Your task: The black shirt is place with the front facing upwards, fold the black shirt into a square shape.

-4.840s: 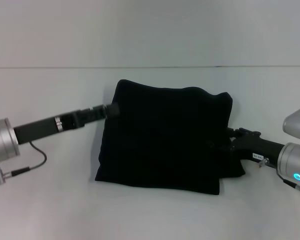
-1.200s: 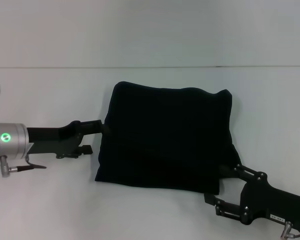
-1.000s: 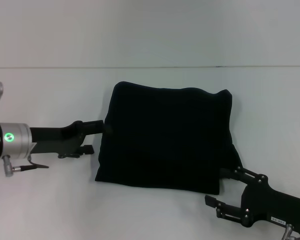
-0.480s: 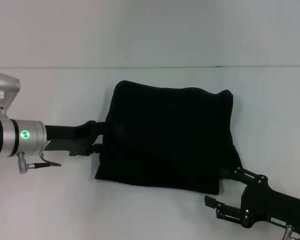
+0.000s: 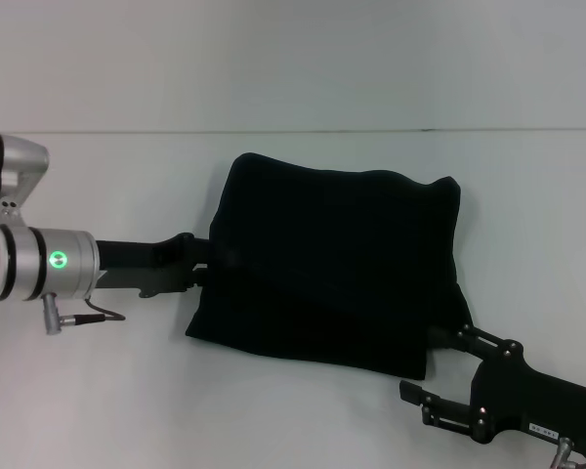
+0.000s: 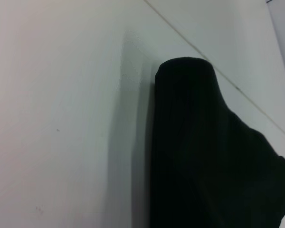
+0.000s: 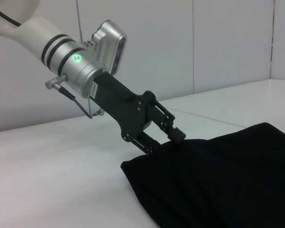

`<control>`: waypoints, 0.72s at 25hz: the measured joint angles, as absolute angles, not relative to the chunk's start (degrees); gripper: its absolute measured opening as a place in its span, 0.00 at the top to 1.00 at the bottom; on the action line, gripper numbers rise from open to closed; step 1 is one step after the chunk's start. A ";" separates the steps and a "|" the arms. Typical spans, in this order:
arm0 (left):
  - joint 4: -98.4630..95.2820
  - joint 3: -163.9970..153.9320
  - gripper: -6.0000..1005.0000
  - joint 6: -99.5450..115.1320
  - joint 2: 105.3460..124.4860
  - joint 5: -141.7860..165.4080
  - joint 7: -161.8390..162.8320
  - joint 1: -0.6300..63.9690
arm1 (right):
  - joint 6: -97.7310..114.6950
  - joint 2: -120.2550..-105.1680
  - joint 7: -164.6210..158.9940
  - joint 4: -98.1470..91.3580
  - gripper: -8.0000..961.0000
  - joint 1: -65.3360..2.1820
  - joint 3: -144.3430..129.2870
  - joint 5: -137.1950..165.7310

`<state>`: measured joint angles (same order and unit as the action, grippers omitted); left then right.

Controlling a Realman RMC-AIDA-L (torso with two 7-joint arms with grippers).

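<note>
the black shirt (image 5: 332, 264), soft matte cloth, forms a rumpled squarish fold.

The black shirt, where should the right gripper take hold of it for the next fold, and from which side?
Probably the black shirt is best pinched at its near right corner, coming in low from the robot's right. That corner lies thin on the white table, right by the open right gripper. The left gripper is at the opposite edge.

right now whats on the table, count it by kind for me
black shirt: 1, folded, lying on the white table
robot tools: 2, the left tool at the shirt's left edge, the right tool open by its near right corner
table: 1
total: 4
</note>
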<state>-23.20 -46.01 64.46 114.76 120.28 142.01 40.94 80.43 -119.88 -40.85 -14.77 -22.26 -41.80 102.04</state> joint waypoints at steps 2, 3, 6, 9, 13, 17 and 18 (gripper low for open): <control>-23.16 -46.92 0.29 63.94 114.81 120.29 142.01 41.18 | 80.44 -119.88 -40.94 -14.77 0.13 -22.28 -41.76 102.04; -23.12 -47.45 0.31 63.71 114.84 120.29 142.01 41.39 | 80.44 -119.88 -40.99 -14.76 0.13 -22.30 -41.74 102.04; -22.96 -48.06 0.42 63.24 114.91 120.31 141.99 41.85 | 80.44 -119.88 -41.07 -14.77 0.13 -22.37 -41.74 102.04; -22.96 -48.11 0.56 63.01 114.93 120.32 141.99 41.97 | 80.51 -119.88 -41.09 -14.77 0.13 -22.47 -41.74 102.04; -23.12 -47.64 0.82 62.50 114.96 120.01 141.97 41.95 | 80.53 -119.88 -41.11 -14.77 0.13 -22.55 -41.65 102.04; -23.16 -47.52 0.88 60.56 115.00 119.86 141.86 42.53 | 80.53 -119.88 -41.13 -14.92 0.13 -22.68 -41.56 102.01; -23.16 -47.52 0.88 60.26 115.02 119.85 141.80 42.77 | 80.53 -119.88 -41.13 -14.96 0.13 -22.68 -41.56 101.96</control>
